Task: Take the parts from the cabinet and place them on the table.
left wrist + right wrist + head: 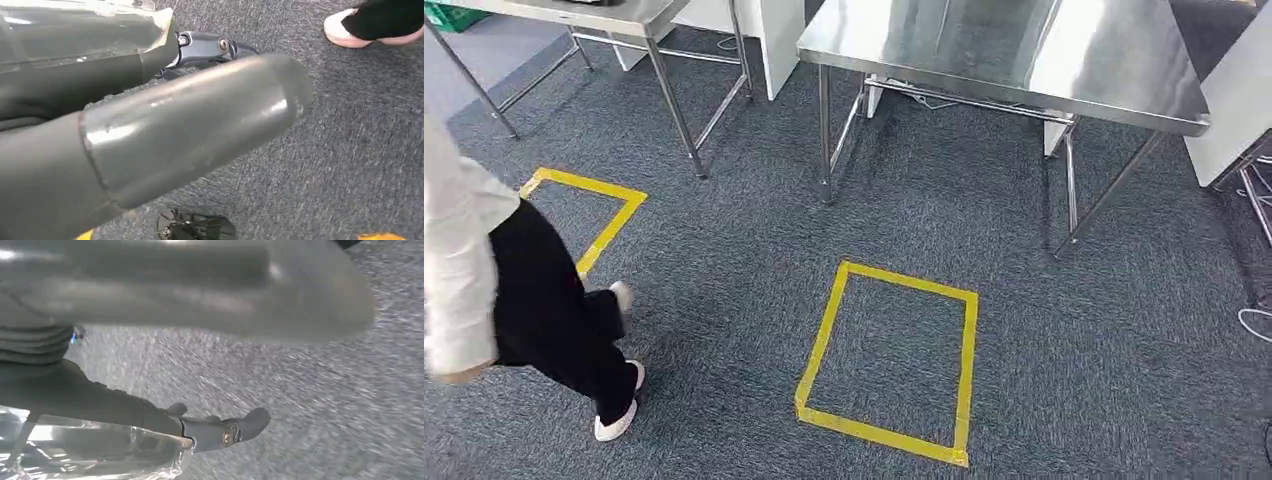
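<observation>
fingers (220, 47) of the left hand (165, 130) lie dark behind the thick grey thumb, with a clear plastic covering on the hand itself, and this hand is holding nothing. on the other side, the right hand (165, 300) has a blurred thumb across the view and a dark finger (225, 430) stretched out from its own clear plastic covering (95, 450); it holds nothing that i can see. no writing or label can be read on either wrapping. both hands hang low over grey carpet (1044, 330). from the head view, a yellow tape square (889, 360) lies on the floor in front of a steel table (1024, 55), with a second yellow tape square (589, 215) off to the left near another steel table (614, 15). a person (514, 290) in a pale top, black trousers and white shoes stands at the left edge, beside that second square. white cabinets stand behind the tables
</observation>
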### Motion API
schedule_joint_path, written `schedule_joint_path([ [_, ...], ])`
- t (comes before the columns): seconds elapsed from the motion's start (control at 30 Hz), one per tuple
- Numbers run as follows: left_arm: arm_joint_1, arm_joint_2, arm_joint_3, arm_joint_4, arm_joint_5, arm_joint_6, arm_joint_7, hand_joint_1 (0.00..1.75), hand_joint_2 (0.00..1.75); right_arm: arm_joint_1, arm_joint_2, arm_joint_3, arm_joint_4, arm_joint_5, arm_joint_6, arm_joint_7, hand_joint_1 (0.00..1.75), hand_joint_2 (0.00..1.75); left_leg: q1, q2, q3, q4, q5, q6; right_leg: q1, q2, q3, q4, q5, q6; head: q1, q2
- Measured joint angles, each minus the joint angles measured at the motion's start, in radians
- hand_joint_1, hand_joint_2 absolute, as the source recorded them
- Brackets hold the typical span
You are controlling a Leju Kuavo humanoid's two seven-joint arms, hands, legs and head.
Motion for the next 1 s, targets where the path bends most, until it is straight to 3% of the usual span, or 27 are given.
schedule_joint_path([
  [0.03,0.0,-0.001,0.0,0.0,0.0,0.0,0.0,0.0,0.0,0.0,-0.002,0.0,0.0,0.0,0.0,0.0,0.0,0.0,0.0,0.009,0.0,0.0,0.002,-0.002,0.0,-0.01,0.06,-0.099,0.032,0.007,0.0,0.0],
  [0.07,-0.001,-0.001,0.0,0.0,0.0,0.0,0.0,0.0,0.0,-0.003,-0.002,0.0,0.0,0.0,0.001,0.0,0.0,0.0,-0.001,0.018,0.002,0.001,0.003,-0.006,0.001,-0.047,0.126,-0.203,0.06,0.009,0.0,0.0],
  [0.1,-0.001,-0.001,0.0,0.0,-0.001,0.001,0.0,0.0,0.0,-0.007,-0.002,0.0,0.0,0.0,0.001,0.0,0.0,0.0,-0.009,0.026,0.003,0.003,0.003,-0.01,0.008,-0.087,0.147,-0.259,0.058,-0.002,0.002,0.0],
  [0.13,-0.001,-0.002,0.0,0.0,-0.001,0.001,0.0,0.0,0.0,-0.01,-0.003,0.0,0.0,0.0,0.001,0.001,0.0,0.0,-0.011,0.035,0.004,0.004,0.004,-0.015,0.017,-0.075,0.144,-0.258,0.068,-0.012,0.0,0.0],
  [0.23,-0.003,-0.003,0.0,0.0,-0.003,0.002,0.002,0.0,0.0,-0.004,-0.006,0.0,0.0,0.0,0.001,0.002,0.0,0.0,-0.007,0.057,0.006,0.003,0.01,-0.028,0.018,-0.047,0.133,-0.256,0.077,-0.031,-0.003,0.0],
  [0.27,-0.003,-0.003,0.0,0.0,-0.005,0.002,0.002,0.0,0.0,-0.002,-0.005,0.0,0.0,0.0,0.002,0.002,0.0,0.0,0.0,0.04,-0.002,0.013,0.001,-0.038,-0.004,-0.039,0.142,-0.26,0.087,-0.044,-0.002,0.0],
  [0.3,-0.003,-0.003,0.0,0.0,-0.007,0.002,0.001,0.0,0.0,-0.002,-0.005,0.0,0.0,0.0,0.002,0.003,0.0,0.0,0.001,-0.009,-0.015,0.048,-0.035,-0.045,0.0,-0.029,0.137,-0.26,0.092,-0.05,-0.005,0.0],
  [0.33,-0.002,-0.003,0.0,0.0,-0.008,0.002,0.001,0.0,0.0,-0.003,-0.006,0.0,0.0,0.0,0.002,0.003,0.0,0.0,0.002,-0.028,-0.038,0.106,-0.079,-0.047,0.001,-0.024,0.133,-0.258,0.097,-0.058,-0.005,0.0],
  [0.4,0.002,-0.002,0.0,0.0,-0.01,0.001,0.0,0.0,0.0,-0.004,-0.005,0.0,0.0,-0.003,0.002,0.004,0.0,0.0,0.002,-0.041,-0.106,0.272,-0.16,-0.051,0.005,-0.003,0.122,-0.257,0.102,-0.062,-0.005,0.0],
  [0.43,0.002,-0.002,0.0,0.0,-0.011,0.0,0.0,0.0,0.0,-0.001,-0.005,0.0,0.0,-0.006,0.002,0.005,0.0,0.0,0.002,-0.04,-0.122,0.315,-0.168,-0.051,0.005,0.007,0.119,-0.256,0.106,-0.063,-0.004,0.0],
  [0.47,0.002,-0.002,0.0,0.0,-0.012,0.0,-0.001,0.0,0.0,0.001,-0.005,0.0,0.0,-0.009,0.002,0.005,0.0,0.0,0.003,-0.04,-0.116,0.309,-0.152,-0.051,0.005,0.019,0.118,-0.255,0.106,-0.061,-0.004,0.0],
  [0.53,0.002,0.001,0.0,0.0,-0.013,-0.001,-0.002,0.0,0.0,0.003,-0.004,-0.001,0.0,-0.011,0.002,0.005,0.0,0.0,0.007,-0.049,-0.049,0.183,-0.074,-0.048,0.004,0.045,0.116,-0.248,0.107,-0.059,-0.004,0.0],
  [0.57,0.002,0.002,0.0,0.0,-0.013,-0.001,-0.002,0.0,0.0,0.002,-0.003,-0.001,0.0,-0.012,0.002,0.005,0.0,0.0,0.011,-0.073,0.0,0.088,-0.03,-0.046,0.004,0.058,0.115,-0.242,0.107,-0.059,-0.005,0.0],
  [0.6,0.002,0.003,0.0,0.0,-0.013,-0.001,-0.002,0.0,0.0,0.001,0.0,-0.001,0.0,-0.013,0.002,0.005,0.0,0.0,0.017,-0.126,0.027,0.035,-0.033,-0.043,0.004,0.067,0.108,-0.239,0.107,-0.058,-0.003,0.0],
  [0.63,0.003,0.004,0.0,0.0,-0.013,-0.002,-0.002,0.0,0.0,-0.004,0.0,-0.001,0.0,-0.013,0.002,0.005,0.0,0.0,0.018,-0.135,0.026,0.013,-0.036,-0.044,0.016,0.077,0.099,-0.229,0.108,-0.048,-0.002,0.0],
  [0.73,0.0,0.005,0.0,0.0,-0.012,-0.001,-0.001,0.0,0.0,0.0,0.0,-0.001,0.0,-0.015,0.002,0.005,0.0,0.0,0.003,-0.102,0.02,0.019,-0.028,-0.027,0.007,0.11,0.069,-0.238,0.123,-0.02,-0.005,0.0],
  [0.77,0.0,0.002,0.0,0.0,-0.012,-0.001,-0.001,0.0,0.0,0.003,-0.002,-0.001,0.0,-0.015,0.002,0.005,0.0,0.0,0.012,-0.087,0.02,0.004,-0.018,-0.015,0.017,0.118,0.067,-0.234,0.123,-0.014,-0.003,0.0],
  [0.8,-0.002,0.003,0.0,0.0,-0.012,-0.001,-0.001,0.0,0.0,0.003,-0.002,-0.001,0.0,-0.015,0.002,0.005,0.0,0.0,0.009,-0.075,0.02,-0.001,-0.013,-0.007,0.009,0.073,0.052,-0.206,0.104,-0.017,-0.003,0.0],
  [0.83,-0.002,0.003,0.0,0.0,-0.012,-0.001,-0.002,0.0,0.0,0.002,0.0,-0.001,0.0,-0.015,0.002,0.005,0.0,0.0,0.009,-0.061,0.017,-0.001,-0.01,0.0,0.012,0.034,0.021,-0.145,0.065,-0.024,0.005,0.0],
  [0.87,-0.001,0.003,0.0,0.0,-0.012,-0.001,-0.002,0.0,0.0,0.0,0.0,-0.001,0.0,-0.015,0.002,0.005,0.0,0.0,0.007,-0.045,0.014,-0.001,-0.01,-0.001,0.01,0.015,-0.02,-0.061,0.023,-0.027,0.006,0.0],
  [0.93,0.001,0.004,0.0,0.0,-0.012,-0.001,-0.001,0.0,0.0,0.0,0.0,-0.001,0.0,-0.015,0.002,0.005,0.0,0.0,0.003,-0.015,0.01,-0.001,-0.01,0.0,0.008,0.006,-0.079,0.078,-0.027,-0.022,0.005,0.0],
  [0.97,0.001,0.004,0.0,0.0,-0.012,-0.001,-0.001,0.0,0.0,0.003,0.0,-0.001,0.0,-0.015,0.002,0.005,0.0,0.0,0.003,-0.002,0.009,-0.001,-0.01,-0.001,0.006,0.004,-0.078,0.088,-0.026,-0.014,0.005,0.0],
  [1.0,0.0,0.004,0.0,0.0,-0.012,-0.001,-0.001,0.0,0.0,0.005,0.0,-0.001,0.0,-0.016,0.002,0.005,0.0,0.0,0.003,0.011,0.009,0.0,-0.01,-0.001,0.004,0.0,-0.047,0.043,-0.008,-0.003,0.006,0.0],
])
